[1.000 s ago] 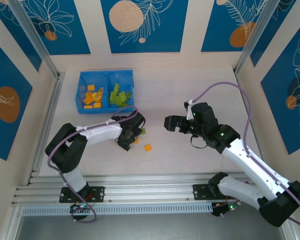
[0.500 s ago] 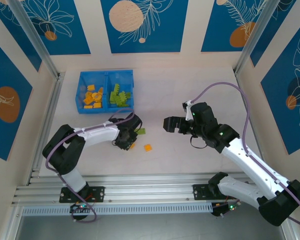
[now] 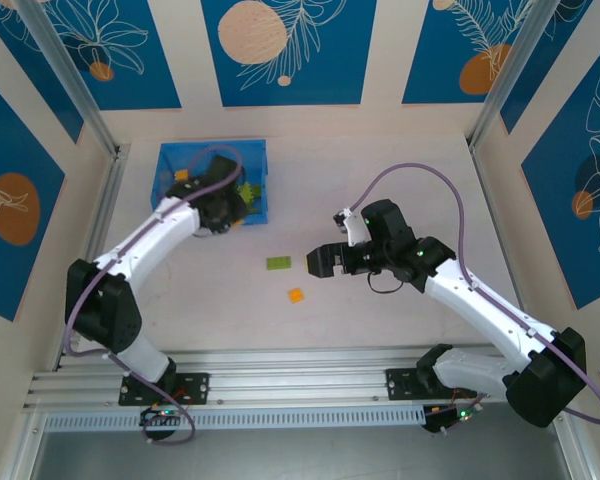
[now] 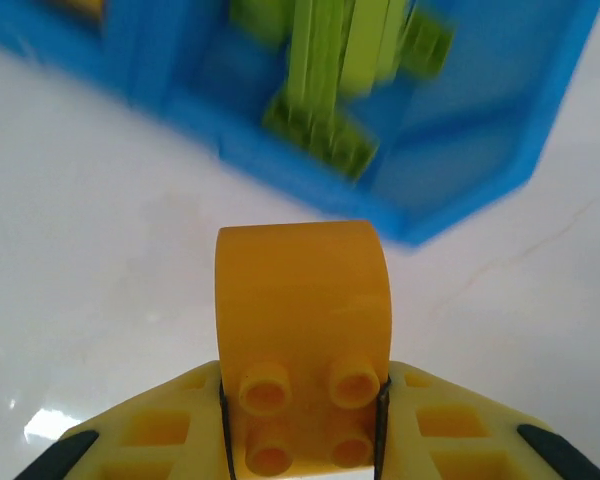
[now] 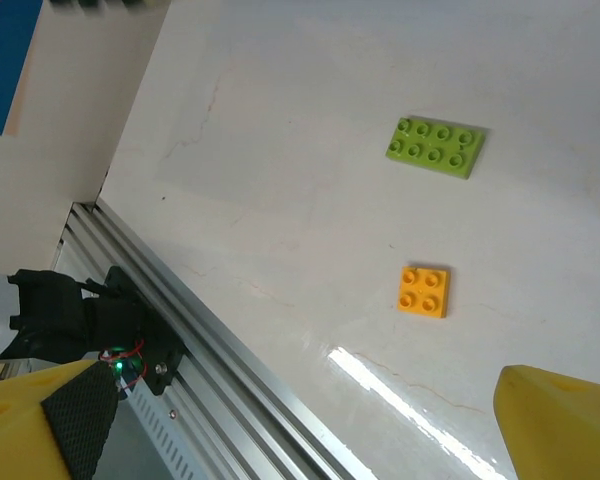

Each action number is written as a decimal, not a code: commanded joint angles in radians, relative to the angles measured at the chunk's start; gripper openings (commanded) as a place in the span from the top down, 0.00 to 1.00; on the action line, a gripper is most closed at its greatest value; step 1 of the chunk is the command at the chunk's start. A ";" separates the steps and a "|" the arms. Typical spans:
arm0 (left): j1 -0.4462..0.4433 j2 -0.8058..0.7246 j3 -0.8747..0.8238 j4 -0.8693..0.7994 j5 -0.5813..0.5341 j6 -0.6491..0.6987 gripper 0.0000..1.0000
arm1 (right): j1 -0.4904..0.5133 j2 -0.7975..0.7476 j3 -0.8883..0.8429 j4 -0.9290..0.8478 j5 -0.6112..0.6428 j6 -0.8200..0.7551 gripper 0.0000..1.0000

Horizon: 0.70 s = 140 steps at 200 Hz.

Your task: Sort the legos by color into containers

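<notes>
One orange brick (image 4: 302, 300) is clenched in the left tool (image 4: 302, 425) beside the bin (image 4: 310, 190), facing the green legos (image 4: 330, 60); I'd carry it past the divider (image 4: 145, 50) before releasing, while the right tool (image 3: 320, 262) hangs open.

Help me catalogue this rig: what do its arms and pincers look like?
Left arm and right arm have white links, black joints and a looping purple cable each. The pincer fingers are yellow moulded plastic with black patches.
</notes>
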 commanded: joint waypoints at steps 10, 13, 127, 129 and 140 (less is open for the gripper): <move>0.159 0.072 0.143 -0.049 -0.023 0.150 0.81 | 0.015 0.006 0.031 0.010 0.026 0.007 0.02; 0.172 0.083 0.158 -0.046 -0.034 0.155 0.81 | 0.016 0.006 0.031 0.011 0.027 0.008 0.02; 0.425 0.715 0.849 -0.104 0.252 0.238 0.53 | 0.039 -0.025 0.049 -0.045 0.070 0.017 0.02; 0.424 0.704 0.840 -0.099 0.252 0.238 0.52 | 0.039 -0.024 0.049 -0.044 0.073 0.018 0.02; 0.416 0.635 0.764 -0.051 0.249 0.227 0.51 | 0.041 -0.019 0.046 -0.040 0.089 0.022 0.02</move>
